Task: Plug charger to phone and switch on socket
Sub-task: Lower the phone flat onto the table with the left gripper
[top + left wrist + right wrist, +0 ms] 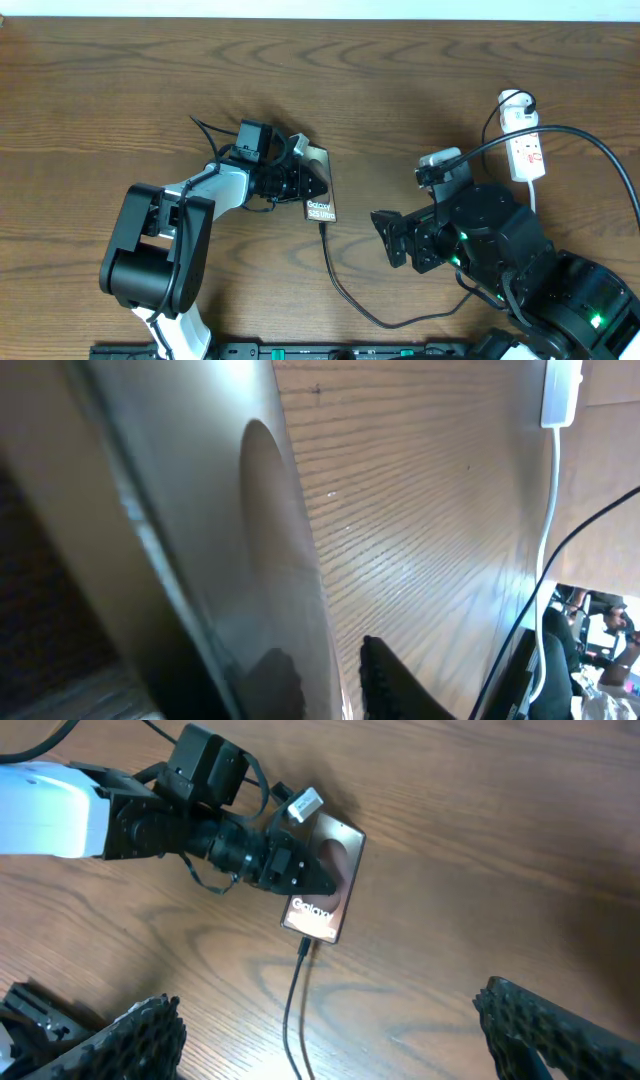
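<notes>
Clamping phone (340, 880), left jaws; charger tip (303, 948) meeting phone's bottom edge.

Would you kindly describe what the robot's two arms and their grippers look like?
The left arm has chunky black joint housings and a white link, with thin black cables looped near its wrist. The left gripper is black and tapers to a point. The right arm is black with green lights. The right gripper has black fingers with ridged edges.
</notes>
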`<action>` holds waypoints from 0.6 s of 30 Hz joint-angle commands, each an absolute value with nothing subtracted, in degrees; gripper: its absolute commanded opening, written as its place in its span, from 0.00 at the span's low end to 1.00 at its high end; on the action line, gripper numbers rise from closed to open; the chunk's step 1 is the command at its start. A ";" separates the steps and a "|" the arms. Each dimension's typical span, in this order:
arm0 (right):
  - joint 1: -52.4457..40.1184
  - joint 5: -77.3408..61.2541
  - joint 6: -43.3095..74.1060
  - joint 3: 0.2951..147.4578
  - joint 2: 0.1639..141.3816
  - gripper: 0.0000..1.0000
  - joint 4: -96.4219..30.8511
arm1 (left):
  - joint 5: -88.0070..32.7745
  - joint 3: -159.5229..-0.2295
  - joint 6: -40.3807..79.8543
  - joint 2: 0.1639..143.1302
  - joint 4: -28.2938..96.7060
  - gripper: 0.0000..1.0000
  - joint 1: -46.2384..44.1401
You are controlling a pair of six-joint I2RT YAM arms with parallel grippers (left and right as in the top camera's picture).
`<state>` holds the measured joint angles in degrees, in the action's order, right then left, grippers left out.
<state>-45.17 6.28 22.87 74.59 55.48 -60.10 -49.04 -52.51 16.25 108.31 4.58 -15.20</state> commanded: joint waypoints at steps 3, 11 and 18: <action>-44.99 6.94 25.76 75.64 55.53 0.94 -60.84 | -49.12 -53.76 13.89 107.50 4.19 0.36 -15.03; -44.99 6.98 25.71 75.64 55.53 0.94 -61.58 | -51.75 -53.76 10.31 107.50 4.23 0.41 -15.03; -44.99 6.98 25.74 75.64 55.53 0.95 -62.81 | -46.11 -53.76 10.37 107.50 4.29 0.45 -15.03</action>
<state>-45.17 6.26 25.10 74.59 55.48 -62.22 -48.51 -52.51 11.75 108.31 4.49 -15.20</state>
